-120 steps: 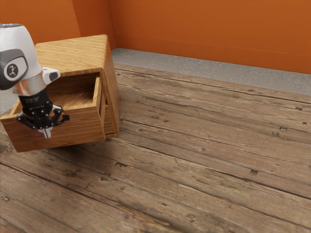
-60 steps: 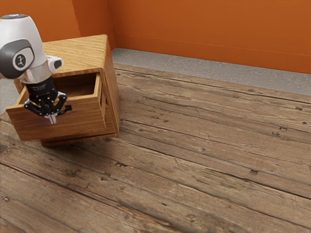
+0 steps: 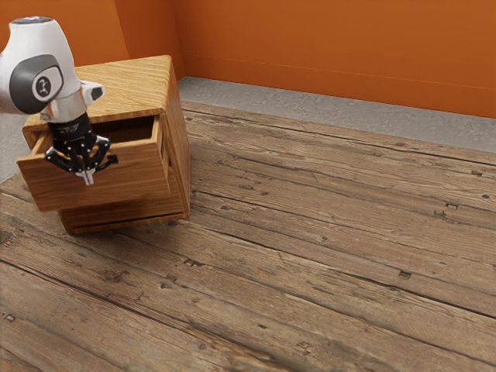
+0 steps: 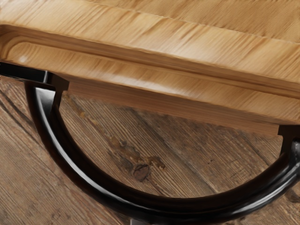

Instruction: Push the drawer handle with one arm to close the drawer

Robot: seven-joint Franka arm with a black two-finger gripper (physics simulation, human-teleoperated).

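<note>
My gripper (image 3: pixel 87 180) is shut, its narrow light fingertips together in front of the wooden drawer's face (image 3: pixel 139 179). The drawer (image 3: pixel 48 184) is partly pulled out of the top of the wooden cabinet (image 3: pixel 128 84), with a dark gap behind its front panel. A curved black handle (image 4: pixel 89 177) bows out from the drawer front (image 4: pixel 154 84) in the wrist view. At the handle's outer edge, a small grey piece shows at the view's border. Whether the fingertips touch the handle is hard to tell.
Below the open drawer is the cabinet's lower front (image 3: pixel 128 214). The plank floor (image 3: pixel 310 232) stretches toward the exterior view's right, with a grey strip (image 3: pixel 325 112) and an orange wall (image 3: pixel 333 46) behind it.
The drawer has slid partway into the cabinet, uncovering more of the lower front. My gripper has moved along with it, toward the cabinet and slightly to the exterior view's right.
</note>
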